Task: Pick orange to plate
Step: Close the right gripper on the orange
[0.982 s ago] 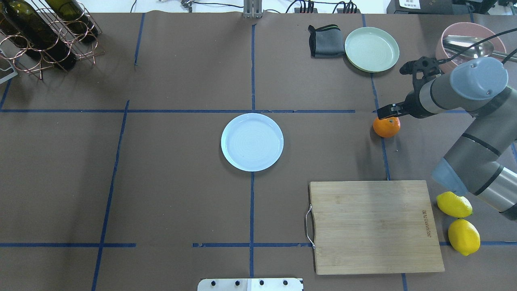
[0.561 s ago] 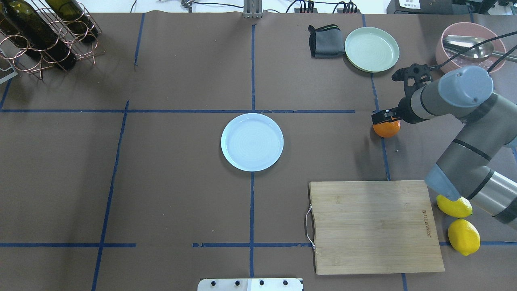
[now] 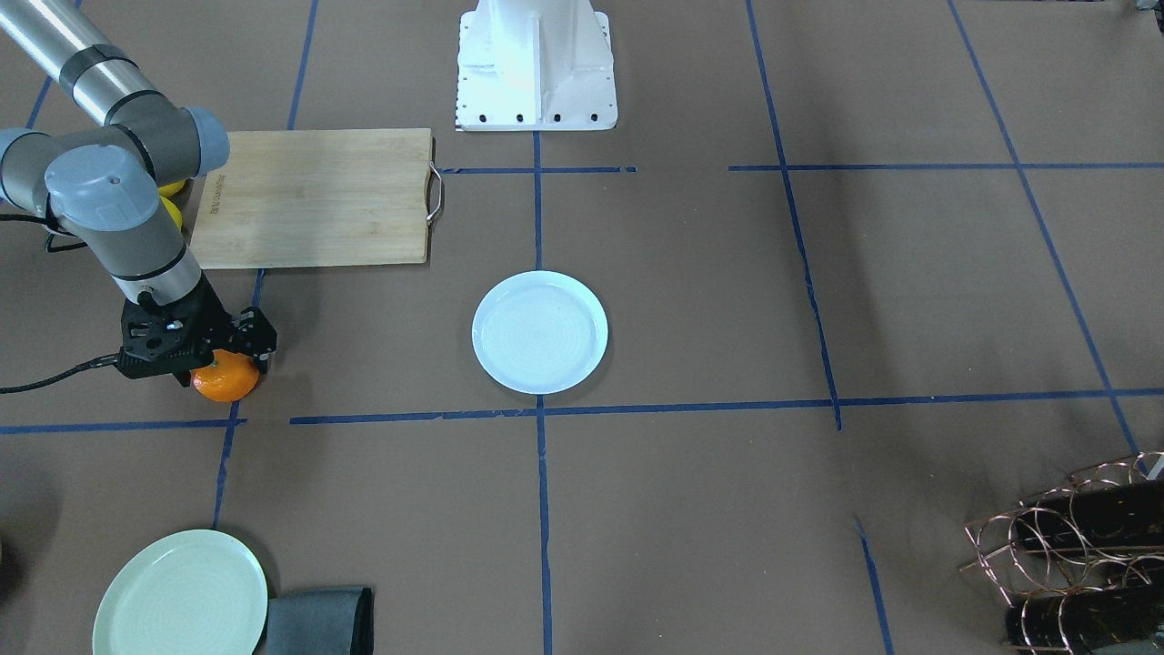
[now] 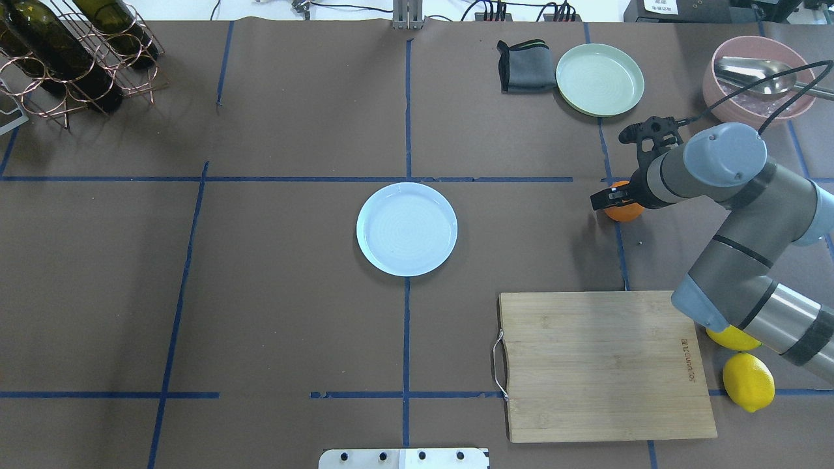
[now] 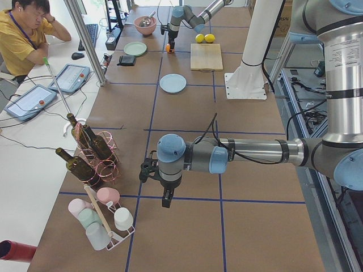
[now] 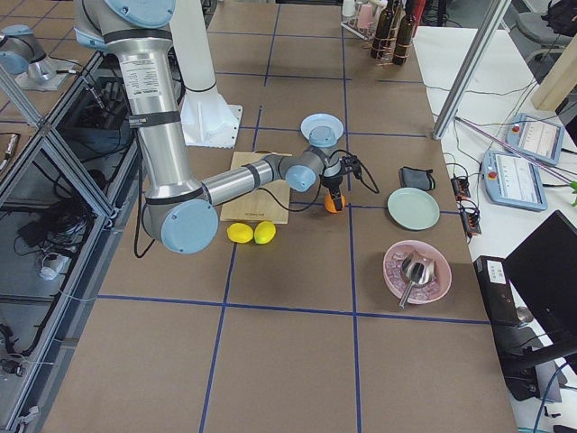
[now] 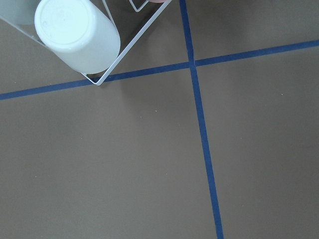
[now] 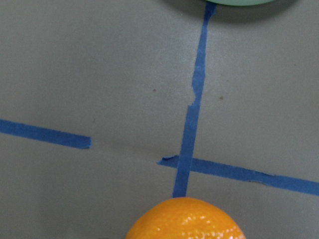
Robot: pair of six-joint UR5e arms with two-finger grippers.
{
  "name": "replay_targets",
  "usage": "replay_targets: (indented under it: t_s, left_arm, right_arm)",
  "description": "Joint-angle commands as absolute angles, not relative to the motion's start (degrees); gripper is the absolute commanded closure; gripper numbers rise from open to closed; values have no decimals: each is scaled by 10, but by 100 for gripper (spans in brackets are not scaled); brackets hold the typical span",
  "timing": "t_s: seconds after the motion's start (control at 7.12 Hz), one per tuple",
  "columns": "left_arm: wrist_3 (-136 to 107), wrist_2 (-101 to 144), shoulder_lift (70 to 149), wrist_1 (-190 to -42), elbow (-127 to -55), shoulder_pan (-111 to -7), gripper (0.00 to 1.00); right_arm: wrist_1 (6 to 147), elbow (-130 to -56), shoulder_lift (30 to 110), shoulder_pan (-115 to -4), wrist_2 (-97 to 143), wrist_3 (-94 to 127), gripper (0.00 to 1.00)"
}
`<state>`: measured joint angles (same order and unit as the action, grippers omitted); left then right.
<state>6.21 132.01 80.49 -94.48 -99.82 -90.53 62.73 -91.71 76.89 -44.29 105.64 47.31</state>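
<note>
- The orange point(image 3: 225, 380) sits on the table well apart from the plate point(image 3: 582, 300), out on my right arm's side of it, and I judge it not yet lifted.
- My right pincer point(image 3: 218, 357) is down over the orange with a jaw on either side. I cannot tell whether the jaws press the fruit or stand a little wide, because my wrist view shows only a slice of orange and no fingers.
- The fruit is round and smooth, so a closure off its middle could squeeze it out sideways and send it rolling farther from the plate.
- A hold too high on the curve might feel firm here, then slip on the way to the plate.
- The plate's rim is shallow, so a release from too high or near the edge could let the orange roll off.
- The pale green plate point(image 3: 182, 596) lies farther out from the plate than the orange does, and it is the wrong dish.
- My left pincer point(image 5: 165, 199) hangs far from the plate. It is empty, but I cannot tell whether it is open or closed.
</note>
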Motion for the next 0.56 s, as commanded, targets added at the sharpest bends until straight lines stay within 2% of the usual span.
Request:
replay_targets:
  t_s: [0.0,0.14,0.28,0.42]
  left_arm:
    - [62,1320,804,-946,-998,-906,0]
    - [62,1321,804,-946,-998,-906,0]
    - [62,1320,804,-946,-999,-906,0]
    - [62,1321,804,-945,-999,-906,0]
  right_arm:
    - [628,-917,767,-437,1049,477,55]
    - [635,-918,756,-436,1049,479,93]
    - [652,-925,730,-436,1049,482,100]
    - [708,-938,675,-432,1053,526,100]
